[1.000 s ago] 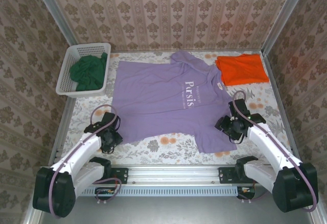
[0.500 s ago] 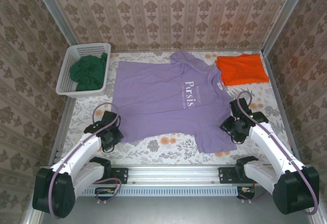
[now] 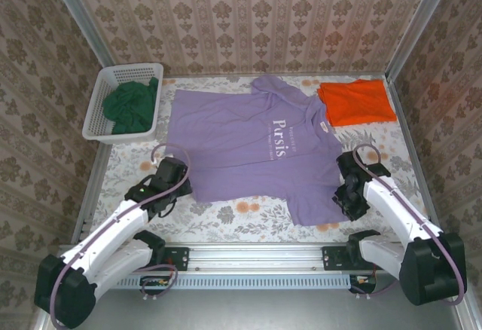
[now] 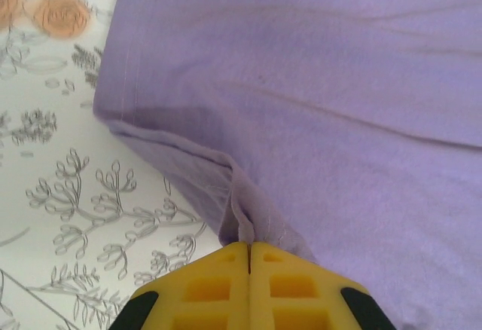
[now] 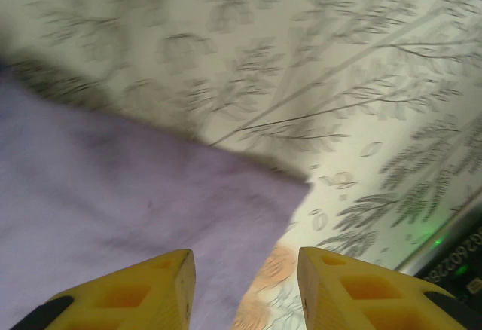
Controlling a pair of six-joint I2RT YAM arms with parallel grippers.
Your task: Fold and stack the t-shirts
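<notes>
The lilac t-shirt point(image 3: 241, 145) with white lettering lies spread flat across the middle of the table. My left gripper point(image 3: 179, 181) sits at its near left corner. In the left wrist view the gripper point(image 4: 248, 249) is shut, with a fold of the lilac hem point(image 4: 245, 209) pinched between its yellow fingers. My right gripper point(image 3: 347, 205) hovers at the shirt's near right corner. Seen from the right wrist, that gripper point(image 5: 245, 266) is open, and the lilac corner point(image 5: 188, 202) lies under its left finger. An orange t-shirt point(image 3: 355, 102) lies folded at the back right. A dark green t-shirt point(image 3: 132, 105) is bunched in the basket.
The white lattice basket point(image 3: 98, 123) stands at the back left. A floral tablecloth point(image 3: 226, 213) covers the table, with patterned walls on three sides. The metal rail point(image 3: 256, 255) with both arm bases runs along the near edge.
My left gripper has shut on the lilac hem and shifted away from the rail and to the right. My right gripper has slid nearer, toward the shirt's near right corner, its jaws narrowing.
</notes>
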